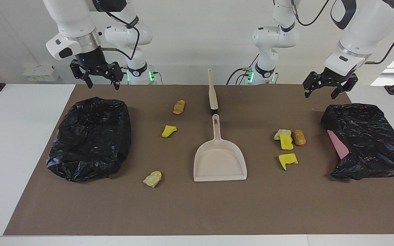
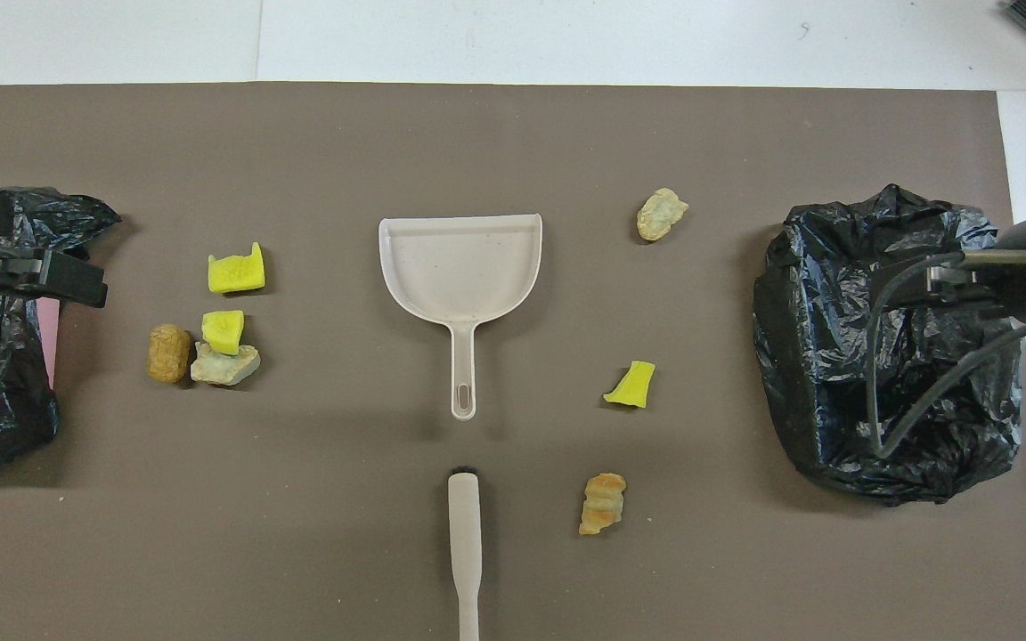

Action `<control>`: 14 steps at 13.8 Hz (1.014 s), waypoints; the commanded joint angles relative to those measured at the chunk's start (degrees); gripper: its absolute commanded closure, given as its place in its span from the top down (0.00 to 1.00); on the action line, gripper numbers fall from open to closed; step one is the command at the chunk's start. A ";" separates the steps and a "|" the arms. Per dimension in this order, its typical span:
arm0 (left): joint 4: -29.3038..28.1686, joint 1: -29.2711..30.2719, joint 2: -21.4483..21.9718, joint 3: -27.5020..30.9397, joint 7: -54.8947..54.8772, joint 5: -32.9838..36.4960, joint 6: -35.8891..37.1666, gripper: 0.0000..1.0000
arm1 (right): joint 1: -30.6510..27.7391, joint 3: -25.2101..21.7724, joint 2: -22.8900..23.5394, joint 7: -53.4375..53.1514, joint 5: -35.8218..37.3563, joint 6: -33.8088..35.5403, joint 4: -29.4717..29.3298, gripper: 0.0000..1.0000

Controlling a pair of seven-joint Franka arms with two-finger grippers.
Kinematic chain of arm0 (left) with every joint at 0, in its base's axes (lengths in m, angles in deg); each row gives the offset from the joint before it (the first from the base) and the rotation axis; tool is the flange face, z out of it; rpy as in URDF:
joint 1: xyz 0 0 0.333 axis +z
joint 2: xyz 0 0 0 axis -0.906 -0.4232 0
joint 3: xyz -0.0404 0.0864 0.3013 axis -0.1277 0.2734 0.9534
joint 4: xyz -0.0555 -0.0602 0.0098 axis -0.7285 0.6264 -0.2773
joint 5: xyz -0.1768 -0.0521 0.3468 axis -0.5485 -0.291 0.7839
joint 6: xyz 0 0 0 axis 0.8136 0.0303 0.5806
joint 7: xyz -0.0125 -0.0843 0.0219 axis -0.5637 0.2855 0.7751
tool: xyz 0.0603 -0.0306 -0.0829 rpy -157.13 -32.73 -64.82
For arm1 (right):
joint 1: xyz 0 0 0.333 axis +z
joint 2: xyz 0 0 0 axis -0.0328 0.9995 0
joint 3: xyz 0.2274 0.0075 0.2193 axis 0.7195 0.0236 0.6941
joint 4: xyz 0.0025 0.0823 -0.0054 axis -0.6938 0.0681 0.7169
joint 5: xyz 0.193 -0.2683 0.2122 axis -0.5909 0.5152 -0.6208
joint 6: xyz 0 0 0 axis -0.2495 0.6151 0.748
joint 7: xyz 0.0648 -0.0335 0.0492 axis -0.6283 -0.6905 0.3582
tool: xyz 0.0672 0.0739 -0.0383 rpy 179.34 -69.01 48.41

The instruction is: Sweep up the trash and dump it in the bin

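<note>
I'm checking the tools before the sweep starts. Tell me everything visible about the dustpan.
The dustpan is beige, apparently plastic, with a flat tray, low walls and a slim handle with a hanging slot. It lies flat and empty mid-mat, handle toward the robots, open edge away. The brush lies just past its handle. Nothing touches it.

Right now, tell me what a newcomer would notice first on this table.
The beige dustpan lies mid-mat, its brush nearer the robots. Bright yellow and tan scraps lie scattered on both sides of it. A black-bagged bin sits at each end, with the open right gripper and left gripper above.
</note>
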 commanded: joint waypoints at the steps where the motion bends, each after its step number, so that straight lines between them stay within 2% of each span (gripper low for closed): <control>1: 0.65 -0.13 -0.03 0.04 -0.69 -0.04 0.19 1.00 | -0.42 0.17 -0.06 1.09 -1.16 0.36 -0.40 1.00; 9: -0.14 -1.00 -0.38 -0.23 0.01 -0.21 -1.30 1.00 | -0.77 0.08 -0.15 1.18 -1.16 0.27 -0.31 1.00; 14: -7.07 -6.62 -0.03 -0.23 4.65 -0.21 -8.84 1.00 | -0.16 0.34 -0.50 1.09 -1.16 -1.92 0.65 1.00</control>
